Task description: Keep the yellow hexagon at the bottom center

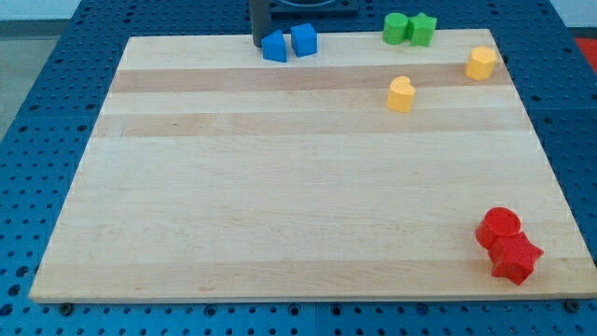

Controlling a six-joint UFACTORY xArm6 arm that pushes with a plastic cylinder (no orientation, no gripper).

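The yellow hexagon (481, 63) sits near the board's top right corner. A yellow heart (401, 94) lies to its lower left. My dark rod comes down at the view's top, left of centre, and my tip (260, 45) rests at the board's top edge. It touches or nearly touches the left side of a blue block (274, 47). The tip is far to the left of the yellow hexagon.
A second blue block (304, 39) sits right of the first. A green cylinder (395, 28) and a green star (423, 30) stand at the top edge. A red cylinder (499, 227) and a red star (515, 259) sit at the bottom right. The wooden board (280, 205) rests on a blue pegboard.
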